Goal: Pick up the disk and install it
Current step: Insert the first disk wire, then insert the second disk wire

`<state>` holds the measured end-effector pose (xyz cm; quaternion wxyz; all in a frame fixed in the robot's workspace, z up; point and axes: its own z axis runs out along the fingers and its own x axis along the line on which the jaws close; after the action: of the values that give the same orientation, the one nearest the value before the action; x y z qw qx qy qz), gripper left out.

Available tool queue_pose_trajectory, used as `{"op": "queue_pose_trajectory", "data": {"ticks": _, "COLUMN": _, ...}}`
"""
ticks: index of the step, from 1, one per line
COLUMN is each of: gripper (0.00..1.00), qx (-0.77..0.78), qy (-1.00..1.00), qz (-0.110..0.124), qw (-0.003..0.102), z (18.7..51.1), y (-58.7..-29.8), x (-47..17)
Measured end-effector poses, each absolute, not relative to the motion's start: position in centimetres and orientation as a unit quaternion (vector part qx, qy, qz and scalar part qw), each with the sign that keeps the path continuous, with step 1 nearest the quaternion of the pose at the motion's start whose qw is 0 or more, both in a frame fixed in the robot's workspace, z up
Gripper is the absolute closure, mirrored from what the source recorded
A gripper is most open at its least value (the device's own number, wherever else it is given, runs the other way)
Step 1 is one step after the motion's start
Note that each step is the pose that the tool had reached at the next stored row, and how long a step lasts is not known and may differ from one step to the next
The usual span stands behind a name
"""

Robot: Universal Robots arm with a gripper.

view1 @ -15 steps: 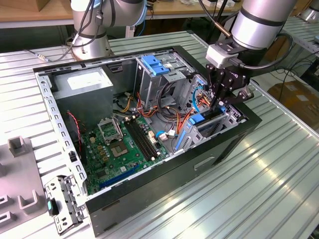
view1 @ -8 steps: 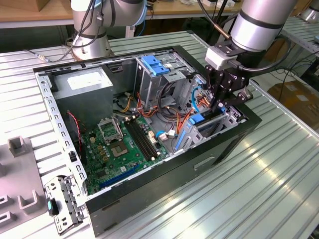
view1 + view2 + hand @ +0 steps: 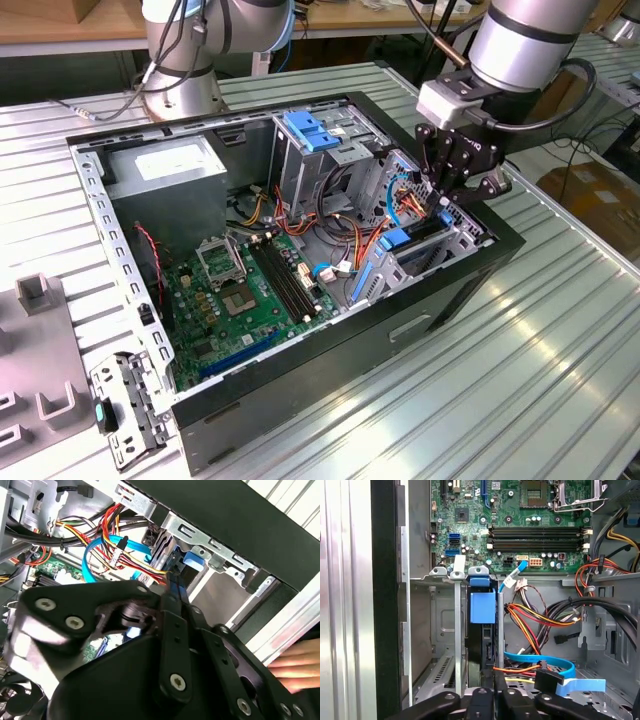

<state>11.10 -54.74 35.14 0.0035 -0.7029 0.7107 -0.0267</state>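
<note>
The disk (image 3: 482, 611), a dark body in a bright blue carrier, stands edge-on in the drive bay at the front corner of the open computer case (image 3: 470, 290). In the exterior view the disk (image 3: 400, 240) sits in that bay near the view's right. My gripper (image 3: 447, 205) hangs directly above it with the fingers nearly shut. In the second wrist view the gripper (image 3: 172, 587) ends right at the disk's blue end (image 3: 194, 560); whether it touches I cannot tell. In the first wrist view the gripper (image 3: 495, 692) lines up with the disk's edge.
Red, orange and yellow wire bundles (image 3: 535, 625) and a thin blue cable (image 3: 555, 666) crowd the bay's side. A tall metal cage with a blue handle (image 3: 310, 130) stands behind; the motherboard (image 3: 240, 290) lies nearer, to the left. A person's hand (image 3: 295, 665) rests outside the case.
</note>
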Motion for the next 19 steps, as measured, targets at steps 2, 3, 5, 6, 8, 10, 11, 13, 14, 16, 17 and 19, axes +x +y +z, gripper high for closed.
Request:
{"op": "queue_pose_trajectory", "data": {"ticks": 2, "gripper": 0.89, "qx": -0.703, "qy": 0.711, "qz": -0.027, "qw": 0.004, "z": 35.14, "y": -54.74, "x": 11.10}}
{"op": "queue_pose_trajectory", "data": {"ticks": 3, "gripper": 0.89, "qx": -0.703, "qy": 0.711, "qz": -0.027, "qw": 0.004, "z": 35.14, "y": -54.74, "x": 11.10}}
{"op": "queue_pose_trajectory", "data": {"ticks": 5, "gripper": 0.89, "qx": -0.703, "qy": 0.711, "qz": -0.027, "qw": 0.003, "z": 35.15, "y": -54.74, "x": 11.10}}
{"op": "queue_pose_trajectory", "data": {"ticks": 6, "gripper": 0.89, "qx": -0.703, "qy": 0.711, "qz": -0.027, "qw": 0.003, "z": 35.16, "y": -54.74, "x": 11.10}}
{"op": "queue_pose_trajectory", "data": {"ticks": 8, "gripper": 0.89, "qx": -0.703, "qy": 0.711, "qz": -0.027, "qw": 0.003, "z": 35.16, "y": -54.74, "x": 11.10}}
{"op": "queue_pose_trajectory", "data": {"ticks": 10, "gripper": 0.89, "qx": -0.703, "qy": 0.711, "qz": -0.027, "qw": 0.003, "z": 35.17, "y": -54.74, "x": 11.10}}
{"op": "queue_pose_trajectory", "data": {"ticks": 11, "gripper": 0.89, "qx": -0.703, "qy": 0.711, "qz": -0.027, "qw": 0.003, "z": 35.17, "y": -54.74, "x": 11.10}}
{"op": "queue_pose_trajectory", "data": {"ticks": 13, "gripper": 0.89, "qx": -0.703, "qy": 0.711, "qz": -0.027, "qw": 0.004, "z": 35.17, "y": -54.74, "x": 11.10}}
{"op": "queue_pose_trajectory", "data": {"ticks": 14, "gripper": 0.89, "qx": -0.703, "qy": 0.711, "qz": -0.027, "qw": 0.003, "z": 35.18, "y": -54.74, "x": 11.10}}
{"op": "queue_pose_trajectory", "data": {"ticks": 16, "gripper": 0.89, "qx": -0.703, "qy": 0.711, "qz": -0.027, "qw": 0.003, "z": 35.19, "y": -54.74, "x": 10.93}}
{"op": "queue_pose_trajectory", "data": {"ticks": 17, "gripper": 0.89, "qx": -0.703, "qy": 0.711, "qz": -0.027, "qw": 0.003, "z": 35.19, "y": -54.75, "x": 10.82}}
{"op": "queue_pose_trajectory", "data": {"ticks": 19, "gripper": 0.89, "qx": -0.703, "qy": 0.711, "qz": -0.027, "qw": 0.003, "z": 35.18, "y": -54.81, "x": 10.39}}
